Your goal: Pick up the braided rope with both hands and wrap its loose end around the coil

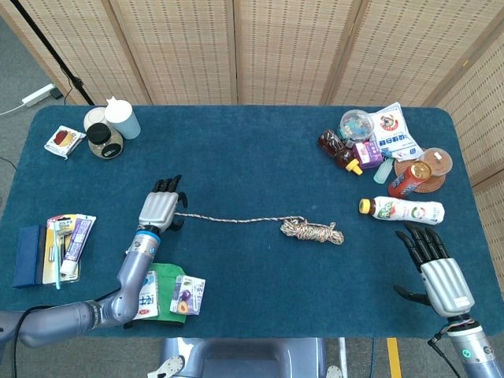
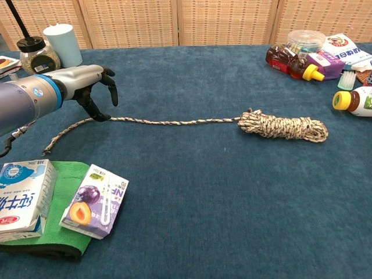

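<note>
The braided rope lies on the blue table with its coil [image 1: 313,231] [image 2: 283,127] right of centre. Its loose end [image 1: 236,219] [image 2: 168,121] runs straight out to the left, and the tip [image 2: 55,140] bends toward the near edge. My left hand [image 1: 161,209] [image 2: 87,81] hovers over that strand near its left part, fingers apart and curved downward, one fingertip [image 2: 102,118] touching the table at the rope. It grips nothing. My right hand [image 1: 437,268] hovers open at the near right, well away from the coil, and is outside the chest view.
A milk carton [image 2: 20,197] and a juice box [image 2: 93,200] lie on a green cloth [image 2: 67,174] near the rope's tip. Bottles and snack packs [image 1: 386,150] crowd the far right, a white bottle [image 1: 405,209] lies near my right hand, and a jar and cup [image 1: 110,130] stand far left.
</note>
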`<state>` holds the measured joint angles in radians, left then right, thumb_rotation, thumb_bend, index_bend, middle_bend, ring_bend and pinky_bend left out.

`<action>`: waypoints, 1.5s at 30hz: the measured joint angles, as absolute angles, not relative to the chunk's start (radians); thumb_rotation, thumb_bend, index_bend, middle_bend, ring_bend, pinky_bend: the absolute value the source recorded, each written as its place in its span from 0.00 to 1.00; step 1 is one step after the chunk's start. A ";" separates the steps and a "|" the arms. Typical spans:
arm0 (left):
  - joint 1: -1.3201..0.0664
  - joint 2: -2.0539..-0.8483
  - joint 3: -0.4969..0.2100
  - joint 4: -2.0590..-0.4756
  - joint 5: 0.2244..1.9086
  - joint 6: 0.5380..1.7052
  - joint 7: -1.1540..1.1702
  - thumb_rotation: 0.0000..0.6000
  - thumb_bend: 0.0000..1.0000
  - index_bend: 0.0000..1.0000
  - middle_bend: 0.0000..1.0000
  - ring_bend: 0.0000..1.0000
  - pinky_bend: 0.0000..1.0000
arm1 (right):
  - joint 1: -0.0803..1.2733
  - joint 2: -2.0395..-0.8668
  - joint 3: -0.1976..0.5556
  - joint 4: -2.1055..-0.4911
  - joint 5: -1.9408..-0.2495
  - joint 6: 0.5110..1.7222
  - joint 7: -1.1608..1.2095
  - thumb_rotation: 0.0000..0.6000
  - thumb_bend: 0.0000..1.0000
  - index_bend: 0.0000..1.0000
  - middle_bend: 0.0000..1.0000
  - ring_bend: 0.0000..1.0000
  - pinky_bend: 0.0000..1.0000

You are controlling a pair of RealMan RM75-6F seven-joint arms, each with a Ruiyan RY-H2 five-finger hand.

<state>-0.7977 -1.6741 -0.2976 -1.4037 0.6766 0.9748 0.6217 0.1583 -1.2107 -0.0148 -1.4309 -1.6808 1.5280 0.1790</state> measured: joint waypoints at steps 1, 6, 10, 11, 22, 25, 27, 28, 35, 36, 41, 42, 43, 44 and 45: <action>-0.802 -1.678 -0.296 -1.400 0.671 0.974 0.625 1.00 0.30 0.45 0.00 0.00 0.00 | 0.159 -1.211 -0.014 -1.431 -1.680 1.527 0.179 1.00 0.00 0.00 0.00 0.00 0.00; -0.816 -1.695 -0.290 -1.380 0.655 0.974 0.629 1.00 0.30 0.46 0.00 0.00 0.00 | 0.161 -1.212 -0.013 -1.428 -1.675 1.517 0.182 1.00 0.00 0.00 0.00 0.00 0.00; -0.821 -1.709 -0.290 -1.363 0.647 0.968 0.612 1.00 0.32 0.48 0.00 0.00 0.00 | 0.164 -1.210 -0.016 -1.429 -1.674 1.504 0.185 1.00 0.00 0.00 0.00 0.00 0.00; -0.822 -1.712 -0.290 -1.356 0.646 0.967 0.608 1.00 0.32 0.48 0.00 0.00 0.00 | 0.165 -1.209 -0.017 -1.430 -1.674 1.501 0.186 1.00 0.00 0.00 0.00 0.00 0.00; -0.858 -1.759 -0.290 -1.299 0.627 0.964 0.612 1.00 0.34 0.48 0.00 0.00 0.00 | 0.168 -1.207 -0.018 -1.431 -1.673 1.493 0.192 1.00 0.00 0.00 0.00 0.00 0.00; -0.866 -1.768 -0.289 -1.290 0.618 0.967 0.623 1.00 0.34 0.48 0.00 0.00 0.00 | 0.168 -1.208 -0.017 -1.430 -1.672 1.491 0.193 1.00 0.00 0.00 0.00 0.00 0.00; -0.872 -1.776 -0.288 -1.282 0.611 0.968 0.628 1.00 0.34 0.49 0.00 0.00 0.00 | 0.169 -1.208 -0.017 -1.430 -1.672 1.490 0.195 1.00 0.00 0.00 0.00 0.00 0.00; -0.874 -1.779 -0.288 -1.278 0.607 0.968 0.630 1.00 0.34 0.49 0.00 0.00 0.00 | 0.169 -1.208 -0.017 -1.429 -1.672 1.489 0.196 1.00 0.00 0.00 0.00 0.00 0.00; -0.886 -1.795 -0.288 -1.254 0.595 0.965 0.630 1.00 0.35 0.51 0.00 0.00 0.00 | 0.171 -1.208 -0.017 -1.427 -1.671 1.484 0.199 1.00 0.00 0.00 0.00 0.00 0.00; -0.887 -1.796 -0.289 -1.251 0.594 0.964 0.630 1.00 0.35 0.51 0.00 0.00 0.00 | 0.171 -1.208 -0.018 -1.427 -1.671 1.483 0.200 1.00 0.00 0.00 0.00 0.00 0.00; -0.891 -1.800 -0.289 -1.240 0.590 0.962 0.628 1.00 0.35 0.52 0.00 0.00 0.00 | 0.172 -1.209 -0.018 -1.426 -1.671 1.481 0.200 1.00 0.00 0.00 0.00 0.00 0.00; -0.891 -1.800 -0.289 -1.238 0.588 0.960 0.627 1.00 0.35 0.52 0.00 0.00 0.00 | 0.173 -1.209 -0.018 -1.426 -1.671 1.479 0.200 1.00 0.00 0.00 0.00 0.00 0.00; -0.891 -1.801 -0.288 -1.236 0.588 0.959 0.626 1.00 0.35 0.52 0.00 0.00 0.00 | 0.173 -1.209 -0.019 -1.427 -1.671 1.478 0.201 1.00 0.00 0.00 0.00 0.00 0.00; -0.891 -1.802 -0.288 -1.234 0.588 0.958 0.624 1.00 0.35 0.52 0.00 0.00 0.00 | 0.173 -1.209 -0.019 -1.427 -1.670 1.478 0.201 1.00 0.00 0.00 0.00 0.00 0.00; -0.891 -1.802 -0.287 -1.233 0.589 0.958 0.624 1.00 0.35 0.53 0.00 0.00 0.00 | 0.173 -1.209 -0.019 -1.427 -1.670 1.478 0.201 1.00 0.00 0.00 0.00 0.00 0.00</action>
